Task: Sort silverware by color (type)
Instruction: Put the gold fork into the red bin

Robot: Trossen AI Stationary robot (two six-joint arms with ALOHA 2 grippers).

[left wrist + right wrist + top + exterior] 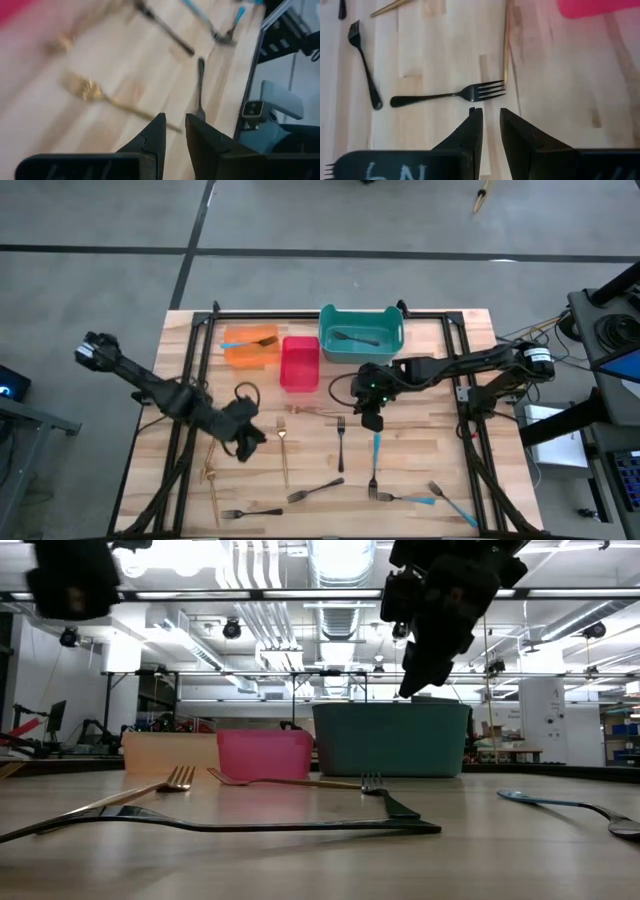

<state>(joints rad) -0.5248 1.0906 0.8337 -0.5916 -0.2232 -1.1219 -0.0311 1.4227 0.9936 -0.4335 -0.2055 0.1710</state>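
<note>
Above the dark fork (451, 94), the right tool (488, 116) hangs nearly pressed together, holding nothing.

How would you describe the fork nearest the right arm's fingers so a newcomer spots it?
Start at the red bin in the middle of the table's far side. Just toward the near edge and rightward, beside the right gripper, lies a dark fork. It lies between a gold fork and a blue-handled fork.
</note>
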